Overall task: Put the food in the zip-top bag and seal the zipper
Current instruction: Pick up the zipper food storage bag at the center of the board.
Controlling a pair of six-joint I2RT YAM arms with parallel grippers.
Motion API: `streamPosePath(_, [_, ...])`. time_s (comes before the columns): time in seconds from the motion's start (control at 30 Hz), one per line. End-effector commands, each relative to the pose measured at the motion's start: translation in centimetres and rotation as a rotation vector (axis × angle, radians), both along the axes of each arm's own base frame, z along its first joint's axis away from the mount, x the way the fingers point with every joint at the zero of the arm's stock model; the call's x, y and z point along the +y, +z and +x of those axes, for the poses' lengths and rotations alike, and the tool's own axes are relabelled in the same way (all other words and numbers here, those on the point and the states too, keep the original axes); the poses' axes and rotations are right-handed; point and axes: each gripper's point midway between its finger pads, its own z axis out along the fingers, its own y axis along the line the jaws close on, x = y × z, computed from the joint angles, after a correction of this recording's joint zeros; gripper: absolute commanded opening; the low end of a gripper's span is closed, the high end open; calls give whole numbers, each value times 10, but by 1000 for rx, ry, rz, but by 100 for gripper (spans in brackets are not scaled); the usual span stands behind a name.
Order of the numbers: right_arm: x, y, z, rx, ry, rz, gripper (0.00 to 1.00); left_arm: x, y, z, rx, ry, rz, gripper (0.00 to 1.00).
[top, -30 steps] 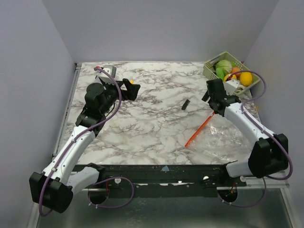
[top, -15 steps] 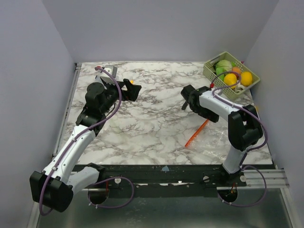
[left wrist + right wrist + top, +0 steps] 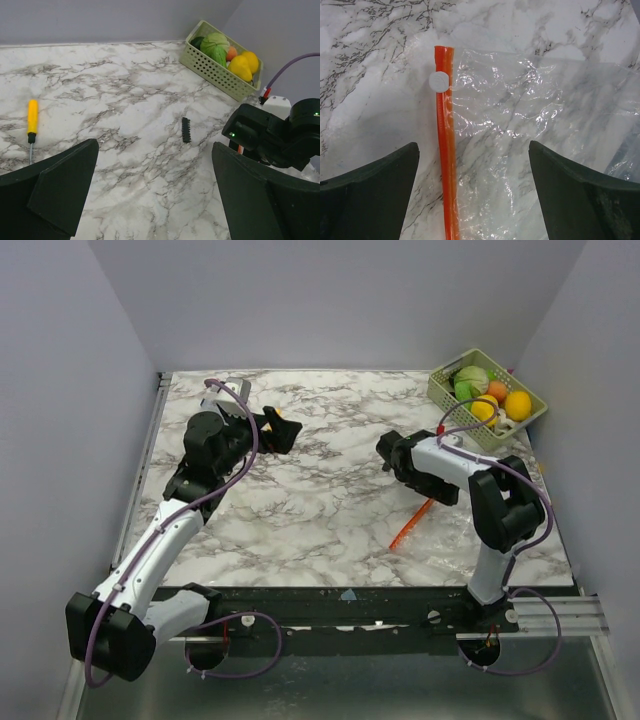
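Note:
The food, a green cabbage (image 3: 470, 380), an orange fruit (image 3: 497, 390) and yellow fruits (image 3: 518, 405), lies in the pale green basket (image 3: 445, 392) at the back right; it also shows in the left wrist view (image 3: 241, 67). The clear zip-top bag (image 3: 475, 530) lies flat at the right, its orange-red zipper (image 3: 412, 524) facing the table's middle. My right gripper (image 3: 392, 452) is open and empty, hovering above the bag (image 3: 530, 125) with the zipper (image 3: 445, 150) between its fingers (image 3: 380, 200). My left gripper (image 3: 278, 430) is open and empty at the back left.
A yellow-handled screwdriver (image 3: 32, 117) lies near my left gripper (image 3: 155, 145). A small black ridged piece (image 3: 186, 130) lies on the marble next to the right arm (image 3: 270, 137). A white round tab (image 3: 439, 81) sits on the zipper's end. Grey walls stand close on three sides.
My right arm has swung left from beside the basket to the bag's mouth, uncovering the fruits. My left arm has shifted only slightly.

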Motion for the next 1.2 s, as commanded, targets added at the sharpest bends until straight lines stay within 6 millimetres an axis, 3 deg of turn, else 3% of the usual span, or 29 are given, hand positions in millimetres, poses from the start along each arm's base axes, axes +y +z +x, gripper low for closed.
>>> streamPosePath(0.0, [-2, -10, -1, -29, -16, -25, 90, -9, 11, -3, -8, -45, -28, 99])
streamPosePath(0.23, [-6, -18, -7, -37, -34, -29, 81, -13, 5, 0, 19, -53, -29, 99])
streamPosePath(0.33, [-5, -20, -7, -47, -32, -18, 70, -14, 2, 2, 35, -55, -32, 98])
streamPosePath(0.5, [-6, -24, -9, -62, -47, -12, 69, -18, -4, 4, 65, -70, -34, 98])
streamPosePath(0.63, [-5, -25, -9, -87, -51, 7, 53, -20, -7, 5, 81, -77, -39, 98])
streamPosePath(0.9, [-4, -19, -10, -127, -62, 41, 39, -26, -14, 6, 125, -99, -47, 97])
streamPosePath(1.07, [0, -7, -7, -178, -61, 87, 11, -29, -17, 6, 154, -115, -48, 96])
streamPosePath(1.17, [8, 0, -4, -207, -40, 146, 4, -31, -17, 5, 161, -131, -50, 95])
